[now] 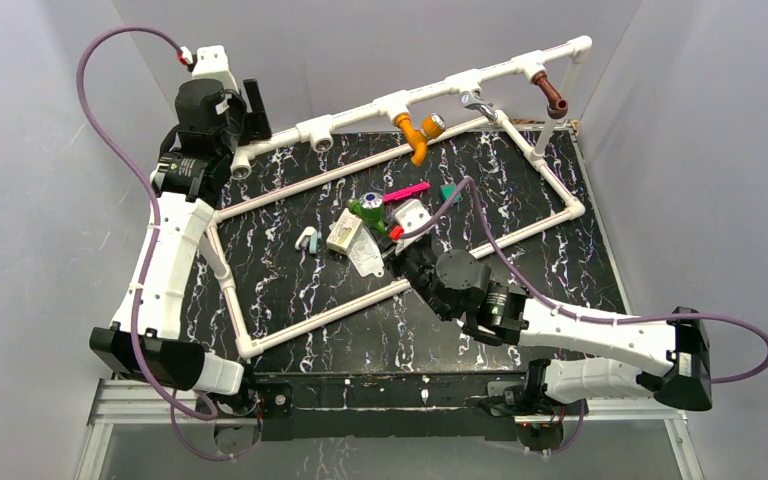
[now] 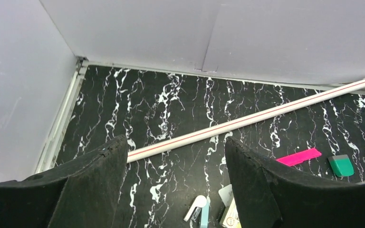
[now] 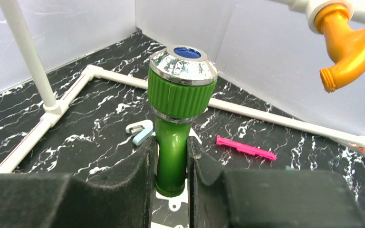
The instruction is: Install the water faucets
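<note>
While holding the green faucet [image 3: 182,90] clamped upright in the right gripper [image 3: 172,161] at the middle of the table [image 1: 560,260], carry it to a free tee [image 1: 318,131] on the white rail [image 1: 355,118] (left of the orange faucet [image 1: 415,135]), square the threads first, steadying with the open, empty left gripper [image 2: 176,142]

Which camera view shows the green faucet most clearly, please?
The right wrist view: the green faucet fills the centre, clamped by the right gripper. The top external view shows it small and distant; the left wrist view misses it.
</note>
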